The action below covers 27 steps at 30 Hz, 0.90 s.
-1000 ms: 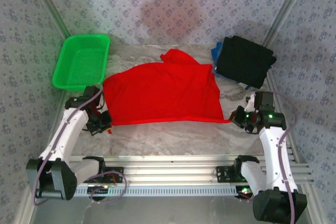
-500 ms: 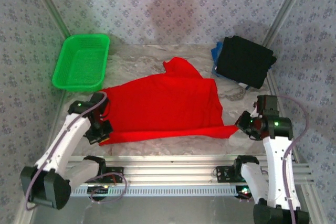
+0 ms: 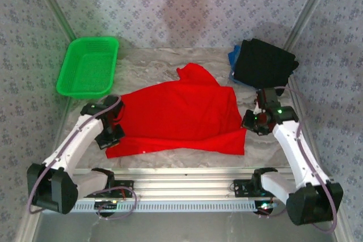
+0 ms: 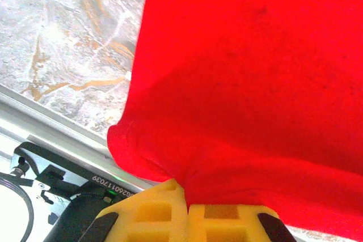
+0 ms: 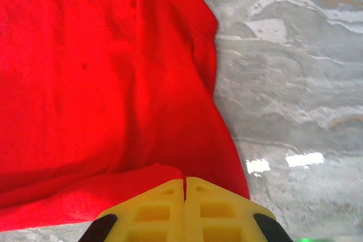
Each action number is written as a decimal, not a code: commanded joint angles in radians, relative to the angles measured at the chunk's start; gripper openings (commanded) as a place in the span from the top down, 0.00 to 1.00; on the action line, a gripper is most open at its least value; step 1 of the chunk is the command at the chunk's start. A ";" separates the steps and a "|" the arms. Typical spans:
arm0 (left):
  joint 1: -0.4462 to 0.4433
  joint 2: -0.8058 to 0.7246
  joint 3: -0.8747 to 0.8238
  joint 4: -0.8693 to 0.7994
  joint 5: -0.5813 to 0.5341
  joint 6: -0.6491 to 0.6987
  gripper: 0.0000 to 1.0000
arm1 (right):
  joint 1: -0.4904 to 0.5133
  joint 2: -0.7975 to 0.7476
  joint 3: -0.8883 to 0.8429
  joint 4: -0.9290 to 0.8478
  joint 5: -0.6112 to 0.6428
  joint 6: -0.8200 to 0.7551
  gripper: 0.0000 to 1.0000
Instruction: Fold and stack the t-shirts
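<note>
A bright red t-shirt (image 3: 176,114) lies spread across the middle of the marble table, its near hem doubled over. My left gripper (image 3: 115,130) is shut on the shirt's left edge; the left wrist view shows red cloth (image 4: 249,83) pinched between the yellow pads (image 4: 153,211). My right gripper (image 3: 248,120) is shut on the shirt's right edge, and in the right wrist view the cloth (image 5: 102,83) runs into the closed yellow pads (image 5: 215,208). A folded black t-shirt (image 3: 264,65) lies on a blue one (image 3: 232,56) at the back right.
A green plastic mesh basket (image 3: 89,66) stands at the back left corner. Patterned walls close in the table on three sides. An aluminium rail (image 3: 181,174) runs along the near edge between the arm bases.
The shirt's near edge now lies a little closer to the front. Both grippers have barely moved.
</note>
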 commanded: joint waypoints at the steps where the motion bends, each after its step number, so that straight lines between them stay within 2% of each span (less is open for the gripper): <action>1: 0.049 -0.016 -0.011 0.000 -0.017 0.041 1.00 | 0.013 0.062 -0.005 0.090 0.001 -0.029 1.00; 11: 0.064 0.128 0.055 0.080 0.028 0.132 1.00 | 0.015 0.303 0.115 0.201 -0.035 -0.173 1.00; 27: 0.064 0.193 0.070 0.134 0.026 0.182 1.00 | 0.061 0.475 0.274 0.225 -0.090 -0.358 1.00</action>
